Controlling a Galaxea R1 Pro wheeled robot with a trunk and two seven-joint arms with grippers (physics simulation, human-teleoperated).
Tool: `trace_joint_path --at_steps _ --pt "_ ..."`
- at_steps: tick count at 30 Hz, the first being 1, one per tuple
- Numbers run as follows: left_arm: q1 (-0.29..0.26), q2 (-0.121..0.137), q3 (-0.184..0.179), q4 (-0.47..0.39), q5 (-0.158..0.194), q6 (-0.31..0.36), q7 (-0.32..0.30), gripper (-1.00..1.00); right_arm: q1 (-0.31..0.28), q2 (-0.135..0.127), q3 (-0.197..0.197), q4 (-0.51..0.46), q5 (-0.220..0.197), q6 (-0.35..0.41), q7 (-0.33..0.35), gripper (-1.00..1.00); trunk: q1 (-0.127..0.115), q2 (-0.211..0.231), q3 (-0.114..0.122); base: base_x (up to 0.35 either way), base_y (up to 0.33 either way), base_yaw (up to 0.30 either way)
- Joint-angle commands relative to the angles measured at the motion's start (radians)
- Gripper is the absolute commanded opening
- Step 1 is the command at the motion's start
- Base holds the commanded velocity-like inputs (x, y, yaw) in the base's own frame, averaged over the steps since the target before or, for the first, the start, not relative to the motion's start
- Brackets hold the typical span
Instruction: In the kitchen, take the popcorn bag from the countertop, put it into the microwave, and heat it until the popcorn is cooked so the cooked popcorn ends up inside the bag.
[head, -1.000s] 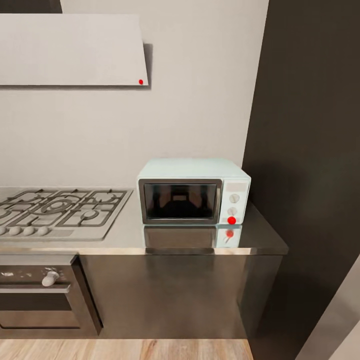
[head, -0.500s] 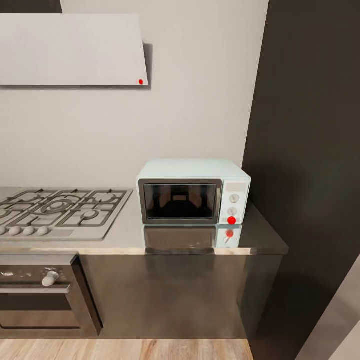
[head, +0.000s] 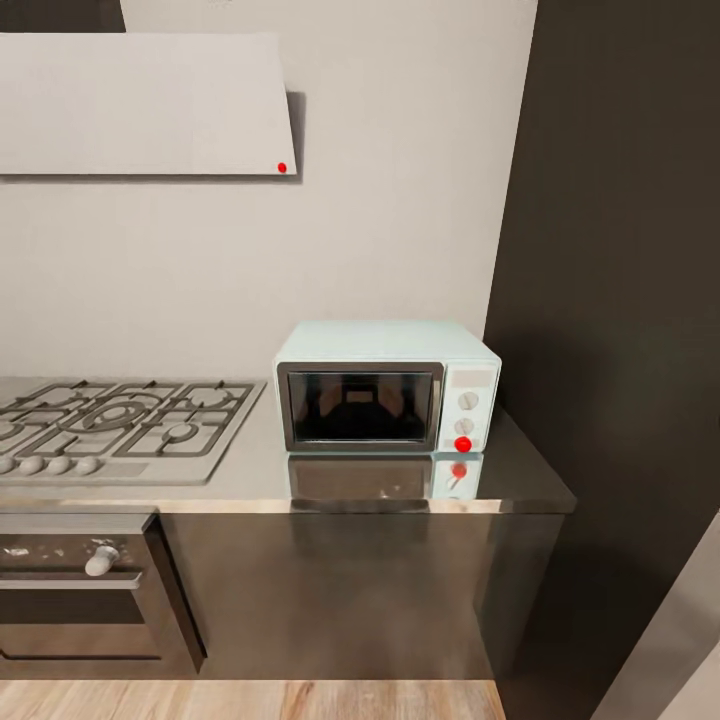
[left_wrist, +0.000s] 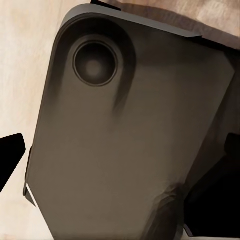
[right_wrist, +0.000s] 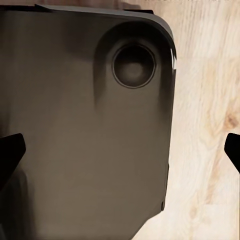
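The pale mint-blue microwave (head: 388, 385) stands on the grey metal countertop (head: 250, 470) against the wall, at the worktop's right end. Its dark glass door (head: 360, 407) is closed, and a dim dark shape behind the glass cannot be identified. Its white side panel carries two pale knobs and a red one (head: 463, 443). The popcorn bag and the popcorn are out of view. My left gripper (left_wrist: 120, 155) and right gripper (right_wrist: 120, 150) hang open over my dark base and the wooden floor, black fingertips (right_wrist: 10, 150) wide apart with nothing between them.
A gas hob (head: 110, 420) lies left of the microwave, with the built-in oven (head: 80, 590) below it. A white hood (head: 140, 105) hangs above. A tall dark panel (head: 620, 300) closes off the right side. Wooden floor (head: 250, 700) runs in front of the cabinets.
The whole head picture has shifted down a few pixels, so the camera tilted slightly. Nothing in the scene has moved.
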Motion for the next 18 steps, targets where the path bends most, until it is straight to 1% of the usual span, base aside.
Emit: trace_joint_path --at_steps 1,4,9,10,11,13,14,17,18 --pt "0.0 0.0 0.006 0.0 0.001 -0.001 0.001 1.0 0.0 -0.001 0.0 0.0 0.001 -0.004 0.0 1.0 0.0 0.0 -0.001 0.0 0.0 0.0" --pt "0.0 0.001 0.006 0.0 0.001 0.0 0.001 1.0 0.0 -0.001 -0.001 0.0 0.007 -0.005 0.009 1.0 0.0 0.0 -0.001 0.0 0.0 0.0" --pt "0.0 0.001 0.006 0.001 0.001 -0.001 0.001 1.0 0.0 -0.004 -0.001 -0.006 0.009 -0.004 0.005 1.0 0.0 0.0 -0.001 0.0 0.0 0.0" --pt "0.0 0.001 0.006 0.001 0.003 0.0 0.001 1.0 0.0 -0.008 0.001 -0.294 0.011 0.03 0.009 1.0 0.0 0.0 -0.001 0.0 0.0 0.0" --pt "0.0 0.001 0.006 0.001 0.003 0.0 0.001 1.0 0.0 -0.008 0.006 -0.371 0.021 0.069 0.01 1.0 0.0 0.0 -0.001 0.0 0.0 0.0" --pt "0.0 0.001 0.006 0.001 0.002 0.0 0.001 1.0 0.0 -0.004 0.029 -0.556 0.059 0.198 0.013 1.0 0.0 0.0 -0.001 0.0 0.0 0.0" --pt "0.0 0.001 0.006 0.001 0.002 0.0 0.001 1.0 0.0 -0.003 0.034 -0.63 0.068 0.25 0.014 1.0 0.0 0.0 -0.001 0.0 0.0 0.0" --pt "0.0 0.0 0.006 0.001 0.001 0.0 0.001 1.0 0.0 0.0 0.041 -0.858 0.078 0.424 0.016 1.0 0.0 0.0 -0.001 0.0 0.0 0.0" --pt "0.0 0.0 0.006 0.001 0.001 0.0 0.001 1.0 0.0 0.004 0.043 -0.972 0.08 0.506 0.017 1.0 0.0 0.0 -0.001 0.0 0.0 0.0"
